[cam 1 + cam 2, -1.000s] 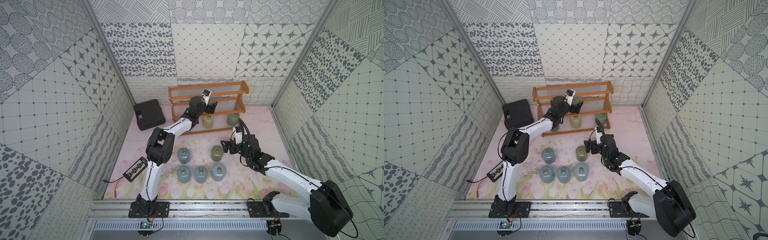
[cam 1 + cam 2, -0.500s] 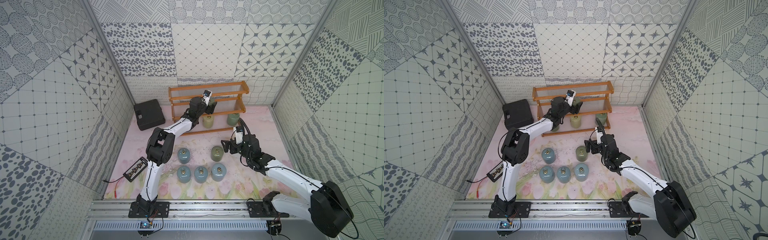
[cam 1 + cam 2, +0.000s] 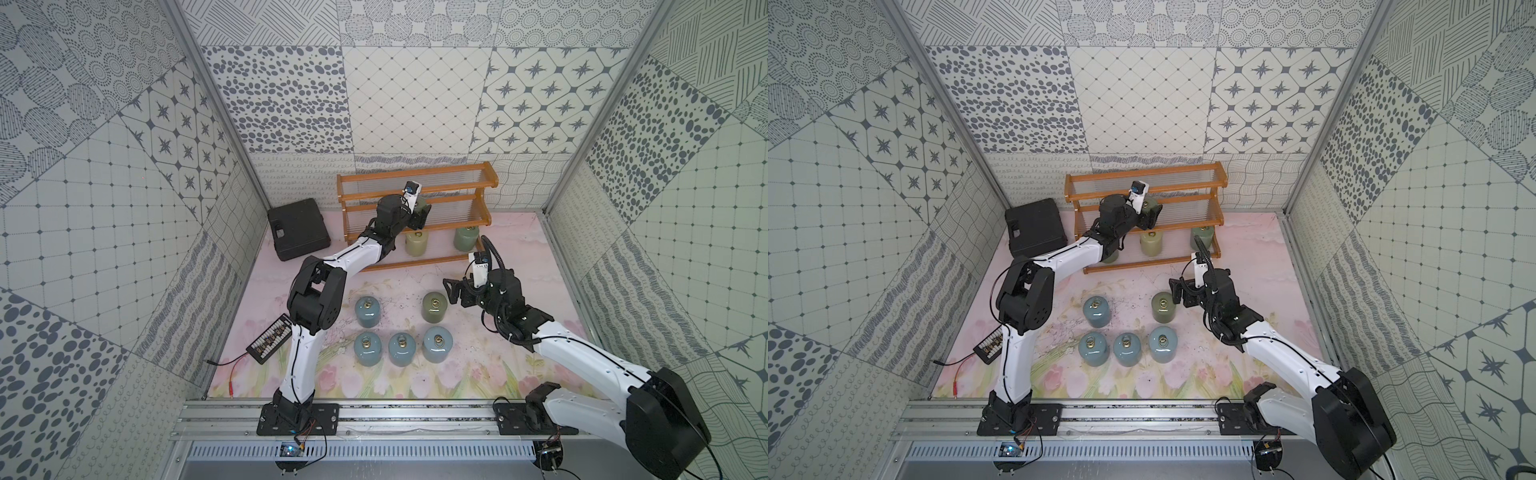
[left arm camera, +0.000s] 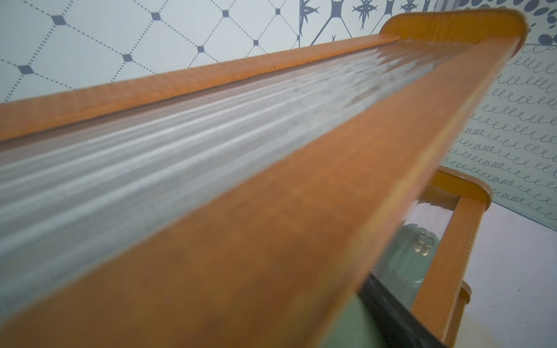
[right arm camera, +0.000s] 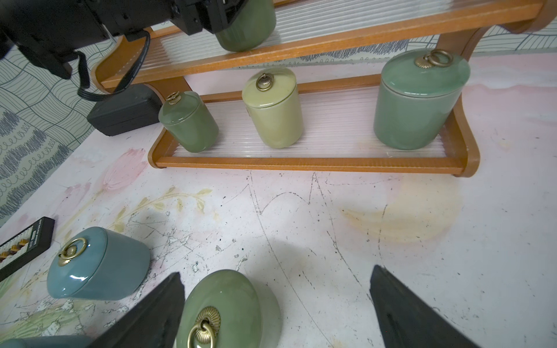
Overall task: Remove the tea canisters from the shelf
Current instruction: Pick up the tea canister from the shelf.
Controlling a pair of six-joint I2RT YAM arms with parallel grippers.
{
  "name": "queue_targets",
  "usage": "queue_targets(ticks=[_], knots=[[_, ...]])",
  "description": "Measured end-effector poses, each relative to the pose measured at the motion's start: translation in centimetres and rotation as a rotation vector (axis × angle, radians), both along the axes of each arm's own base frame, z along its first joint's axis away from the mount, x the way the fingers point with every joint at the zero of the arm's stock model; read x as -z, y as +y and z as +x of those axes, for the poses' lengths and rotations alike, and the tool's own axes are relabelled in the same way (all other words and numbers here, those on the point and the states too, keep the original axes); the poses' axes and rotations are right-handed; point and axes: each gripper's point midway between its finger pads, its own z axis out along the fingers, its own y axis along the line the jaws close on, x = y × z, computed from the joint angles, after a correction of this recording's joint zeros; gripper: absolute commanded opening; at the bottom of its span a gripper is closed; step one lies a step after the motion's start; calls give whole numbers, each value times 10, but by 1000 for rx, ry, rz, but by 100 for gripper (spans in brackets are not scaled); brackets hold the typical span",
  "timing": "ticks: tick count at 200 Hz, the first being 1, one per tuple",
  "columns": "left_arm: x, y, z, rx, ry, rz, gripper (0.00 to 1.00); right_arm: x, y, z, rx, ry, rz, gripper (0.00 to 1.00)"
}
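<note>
Your left gripper [image 3: 421, 213] has closed on the glossy olive-green cylindrical canister [image 5: 250, 30] between its jaws, so next lift it off the orange-brown wooden shelf [image 5: 301, 163], while your right gripper [image 3: 452, 293] hangs wide.

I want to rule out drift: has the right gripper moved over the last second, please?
No. The right gripper sits in the same spot beside the glossy olive-green cylindrical canister on the table.

Shelved green canister [image 3: 1149, 204] seemingly gripped by left fingers [image 3: 1156, 215].
</note>
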Motion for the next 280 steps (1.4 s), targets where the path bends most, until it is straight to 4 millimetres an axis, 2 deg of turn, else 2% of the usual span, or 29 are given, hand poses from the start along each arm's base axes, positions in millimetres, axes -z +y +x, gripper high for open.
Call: queue_targets(ticks=[48,148,174,203,240,280], knots=[[-3,5,-20,16,21,4,70,4,-1,-2,0,7,-3,100],[2,22,-81,46,33,-2,68,4,-6,-12,5,2,24,100],[29,24,-101,53,106,23,68,7,-8,-16,6,3,24,100],[62,31,-121,51,197,55,68,0,-11,-20,7,-16,35,100],[85,39,-135,33,256,66,68,-7,-13,-24,8,-34,45,100],[108,45,-143,12,318,64,67,-2,-16,-29,12,-23,39,100]])
